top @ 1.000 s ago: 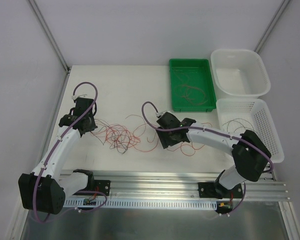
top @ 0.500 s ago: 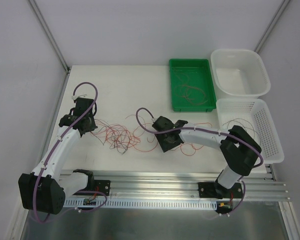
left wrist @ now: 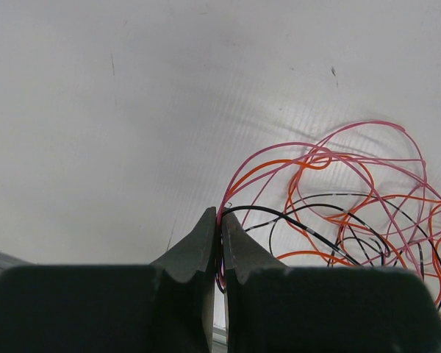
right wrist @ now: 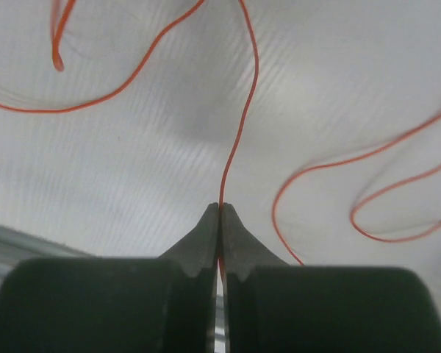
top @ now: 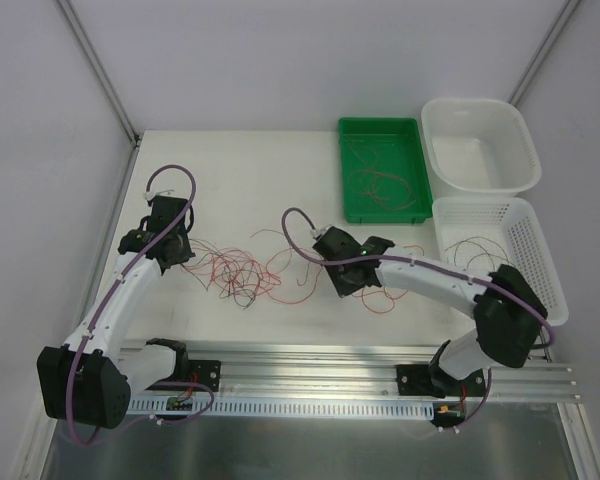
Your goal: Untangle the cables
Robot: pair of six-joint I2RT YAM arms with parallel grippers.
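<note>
**A:** Top external view first: where do the cables lie?

**B:** Most of the thin red, orange and black cables [top: 242, 272] form a loose knot on the white tabletop [top: 240, 170], toward its near-left part. A few loops lie in the green plastic tray [top: 380, 122] at the far edge. Some more lie in the white mesh basket [top: 535, 255] along the right edge.

**A:** And the pincers?

**B:** At the knot's left fringe the left gripper [left wrist: 220, 218] is clenched, with a pinkish-red strand [left wrist: 279, 158] running in between its tips. I cannot tell whether the black strand [left wrist: 279, 215] is caught too. Nearer the tabletop's middle, the right gripper [right wrist: 220, 212] is clamped on a single orange wire [right wrist: 239, 125].

**A:** How far along?

**B:** Partway, I'd judge. Some strands are sorted into the containers, but the knot holds many crossed loops to be drawn out one by one.
</note>
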